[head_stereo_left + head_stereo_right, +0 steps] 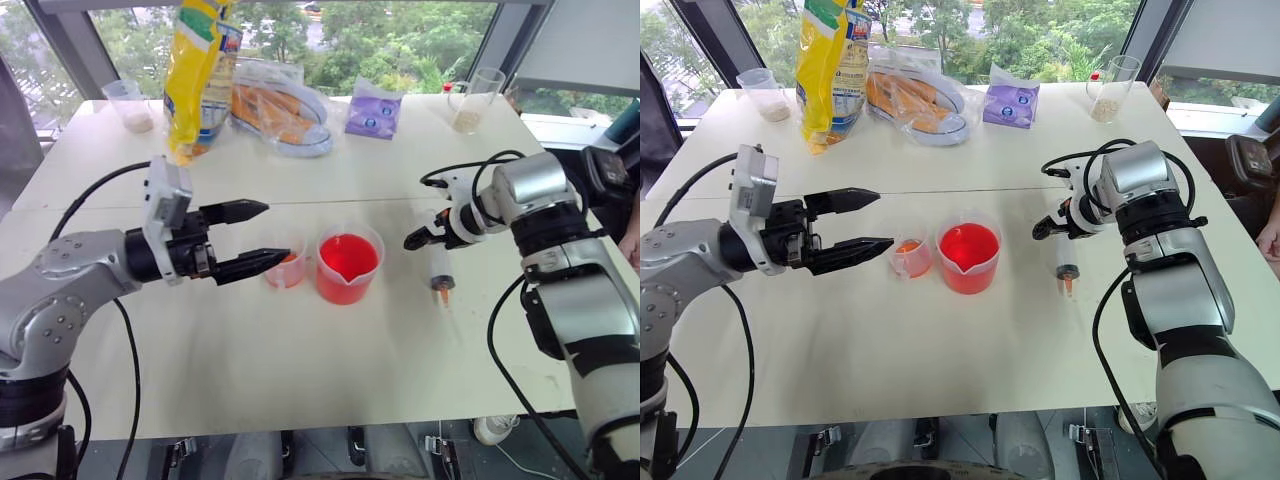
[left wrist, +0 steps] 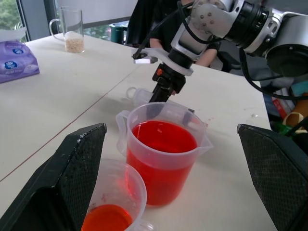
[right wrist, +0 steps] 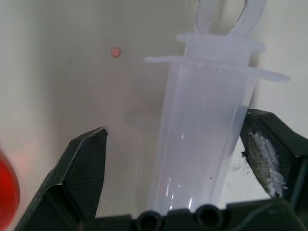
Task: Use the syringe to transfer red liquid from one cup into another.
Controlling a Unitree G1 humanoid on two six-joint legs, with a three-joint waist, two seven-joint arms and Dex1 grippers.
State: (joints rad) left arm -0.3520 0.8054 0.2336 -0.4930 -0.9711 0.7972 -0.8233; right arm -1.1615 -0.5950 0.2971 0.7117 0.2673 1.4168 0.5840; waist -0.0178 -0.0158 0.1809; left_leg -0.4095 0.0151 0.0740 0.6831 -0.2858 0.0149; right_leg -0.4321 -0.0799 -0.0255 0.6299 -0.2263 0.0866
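The syringe (image 1: 438,270) lies flat on the white table, right of the spouted beaker (image 1: 347,270), which holds bright red liquid (image 1: 348,258). My right gripper (image 1: 430,238) points steeply down over the syringe's upper end. In the right wrist view the clear barrel (image 3: 202,139) sits between the two fingers, close to one pad, with a gap to the other. The smaller cup (image 1: 287,268), with a little orange-red in it, stands just left of the beaker. My left gripper (image 1: 270,233) hovers open and level just left of that cup, holding nothing.
At the far side of the table are a yellow bag (image 1: 195,75), a clear bag of orange snacks (image 1: 280,110), a purple packet (image 1: 373,112) and two glasses with beige grains (image 1: 130,105) (image 1: 470,100). A person's hand (image 1: 632,235) shows at the right edge.
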